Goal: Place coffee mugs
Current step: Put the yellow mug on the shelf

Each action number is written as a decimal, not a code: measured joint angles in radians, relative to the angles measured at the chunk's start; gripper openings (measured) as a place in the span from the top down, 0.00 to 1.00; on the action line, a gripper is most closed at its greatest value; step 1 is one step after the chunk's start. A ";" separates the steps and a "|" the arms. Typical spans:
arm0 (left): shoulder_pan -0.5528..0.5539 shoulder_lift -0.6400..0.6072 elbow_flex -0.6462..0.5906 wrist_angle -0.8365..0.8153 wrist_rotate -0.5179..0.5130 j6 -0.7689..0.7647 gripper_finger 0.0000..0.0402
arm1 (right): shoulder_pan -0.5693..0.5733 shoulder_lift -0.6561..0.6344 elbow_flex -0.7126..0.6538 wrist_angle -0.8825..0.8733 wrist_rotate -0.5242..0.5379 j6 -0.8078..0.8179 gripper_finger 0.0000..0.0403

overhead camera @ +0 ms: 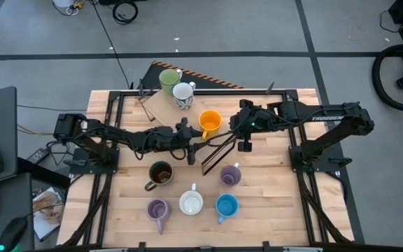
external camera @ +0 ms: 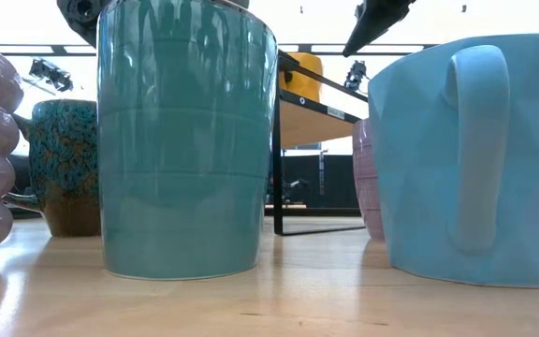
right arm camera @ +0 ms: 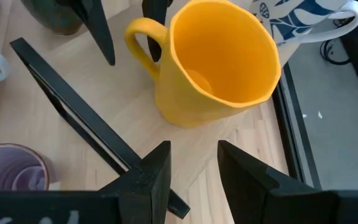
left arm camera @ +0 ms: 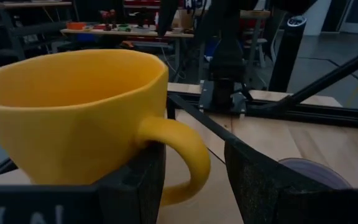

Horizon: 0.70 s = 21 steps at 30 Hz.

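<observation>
Orange mug upright on the raised wooden shelf on the table, near the middle and toward the back, handle turned to the left arm's side. Left gripper right at that handle, fingers apart, one on each side of the loop, not squeezed shut yet. Probably lined up that way because the handle is thin and easy to pinch, while the round body is too wide.

Right gripper just beside the mug on the other side, fingers spread too, nothing between them. Maybe parked there to steady the mug or to take it over; hard to say which.

Dark metal legs of the shelf standing just in front of the orange mug, so best to lift up first, not slide.

Green mug and white patterned mug close together at the back edge. Dark brown mug and one lavender mug in the middle row. Other lavender mug, plain white mug and blue mug lined up along the front, all upright, well apart from both grippers.
</observation>
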 joint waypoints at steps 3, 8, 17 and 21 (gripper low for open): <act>0.001 0.000 0.000 0.000 0.000 -0.018 0.58 | 0.000 0.000 0.000 0.001 0.000 0.009 0.66; 0.001 0.000 0.000 0.000 0.000 -0.029 0.66 | 0.000 0.000 0.000 0.001 0.001 0.020 0.66; 0.001 -0.018 0.002 -0.043 -0.003 -0.018 0.86 | 0.001 0.000 0.000 -0.006 0.001 0.031 0.66; 0.001 -0.064 0.002 -0.123 0.001 -0.011 0.88 | 0.001 0.000 0.000 -0.006 0.000 0.030 0.66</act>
